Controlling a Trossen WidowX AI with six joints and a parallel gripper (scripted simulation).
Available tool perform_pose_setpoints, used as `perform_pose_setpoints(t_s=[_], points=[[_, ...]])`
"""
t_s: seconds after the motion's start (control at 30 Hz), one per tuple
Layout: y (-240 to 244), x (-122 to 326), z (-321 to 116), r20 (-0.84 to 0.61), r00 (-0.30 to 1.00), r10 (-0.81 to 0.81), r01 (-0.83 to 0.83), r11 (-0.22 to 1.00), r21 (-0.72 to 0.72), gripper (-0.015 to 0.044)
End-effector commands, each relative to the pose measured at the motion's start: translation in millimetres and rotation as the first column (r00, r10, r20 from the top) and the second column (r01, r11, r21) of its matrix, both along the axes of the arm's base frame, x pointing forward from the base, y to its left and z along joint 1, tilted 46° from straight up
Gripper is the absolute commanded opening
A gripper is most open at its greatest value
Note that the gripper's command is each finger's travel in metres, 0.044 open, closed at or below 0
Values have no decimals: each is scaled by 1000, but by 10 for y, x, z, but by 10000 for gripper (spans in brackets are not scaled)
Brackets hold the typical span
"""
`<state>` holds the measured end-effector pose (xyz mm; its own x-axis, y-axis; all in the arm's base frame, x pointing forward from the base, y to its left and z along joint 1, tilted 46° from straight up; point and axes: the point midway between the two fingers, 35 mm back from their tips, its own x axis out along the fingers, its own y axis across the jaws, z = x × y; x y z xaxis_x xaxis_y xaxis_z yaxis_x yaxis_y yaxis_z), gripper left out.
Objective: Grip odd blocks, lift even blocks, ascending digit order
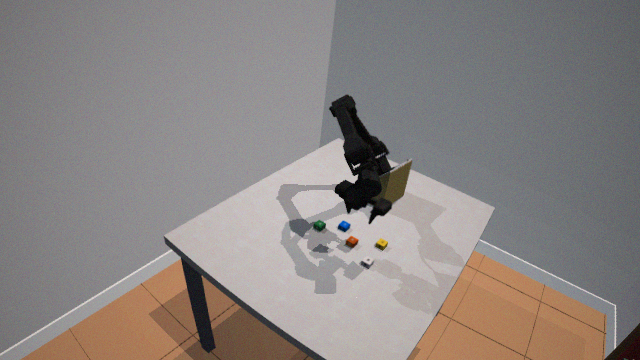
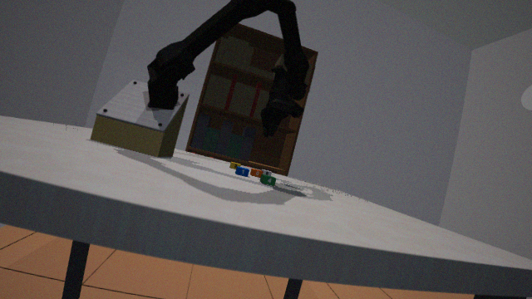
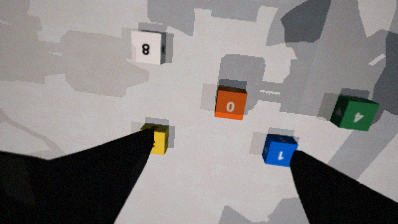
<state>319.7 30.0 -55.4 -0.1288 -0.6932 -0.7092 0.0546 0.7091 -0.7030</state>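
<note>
My gripper (image 1: pixel 359 216) (image 2: pixel 269 134) (image 3: pixel 221 146) is open and empty, high above the blocks. An orange block (image 1: pixel 352 241) (image 2: pixel 256 173) (image 3: pixel 231 103) shows 0. A blue block (image 1: pixel 344 226) (image 2: pixel 242 171) (image 3: pixel 279 150) shows 1; the right finger's tip overlaps its edge in the wrist view. A yellow block (image 1: pixel 382 244) (image 2: pixel 235 165) (image 3: pixel 161 140) has its digit mostly hidden behind the left finger. A green block (image 1: pixel 319 225) (image 2: pixel 268 180) (image 3: pixel 356 113) shows 4. A white block (image 1: pixel 367 262) (image 3: pixel 147 47) shows 8. All five rest apart.
The blocks stand on a pale table (image 1: pixel 240 225) (image 2: pixel 125 183). The arm's base sits on a yellowish box (image 1: pixel 398 182) (image 2: pixel 125 134) at the table's back. The arm's shadows fall across the table around the blocks. A bookshelf (image 2: pixel 238 68) stands beyond the table.
</note>
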Motion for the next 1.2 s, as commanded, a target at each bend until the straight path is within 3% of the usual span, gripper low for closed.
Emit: perform_pose_setpoints(t_s=[0.0,0.2,1.17], points=[[-48,-70,20,-11,1000,9,-9,1000,-3,400],[-597,-169,-528,-11,1000,9,-9,1000,-5,400],[-877,-227,-802,-11,1000,9,-9,1000,-7,400]])
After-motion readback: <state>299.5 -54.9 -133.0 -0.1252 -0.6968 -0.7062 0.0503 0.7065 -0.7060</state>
